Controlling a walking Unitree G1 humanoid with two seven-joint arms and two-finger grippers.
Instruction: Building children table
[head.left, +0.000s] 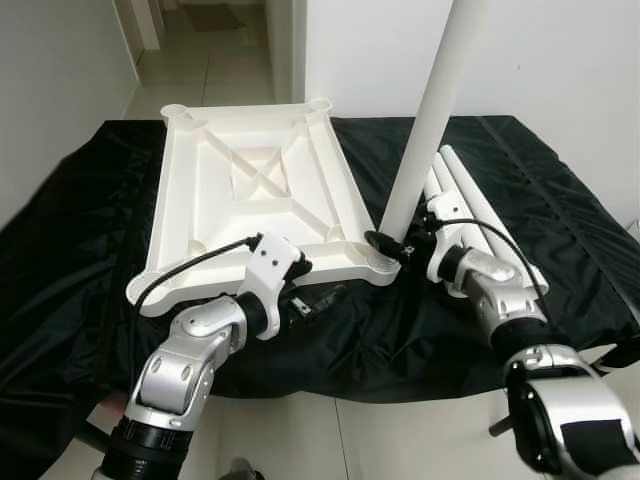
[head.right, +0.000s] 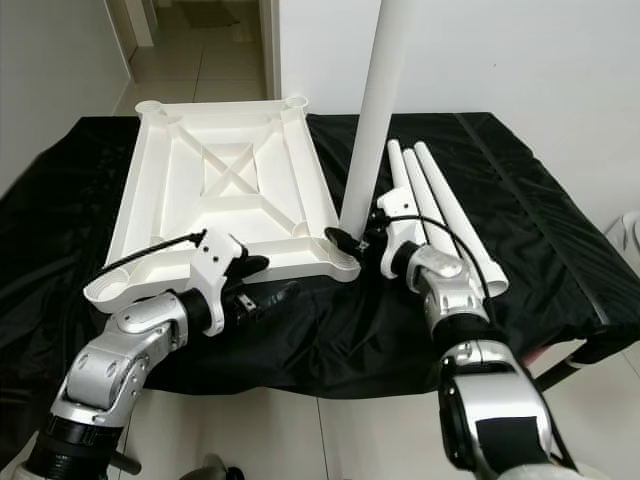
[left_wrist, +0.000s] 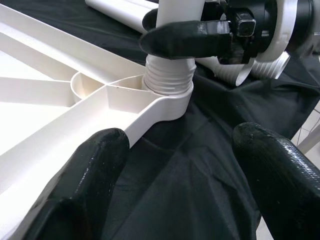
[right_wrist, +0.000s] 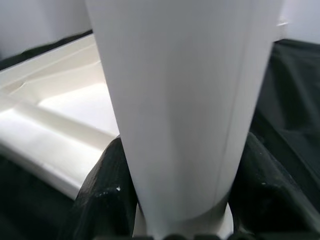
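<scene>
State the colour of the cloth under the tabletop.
Black cloth, clearest in the right eye view, beneath the white tabletop.

A home: plain white walls, a tiled hallway floor, and a black cloth spread as a work surface.
</scene>
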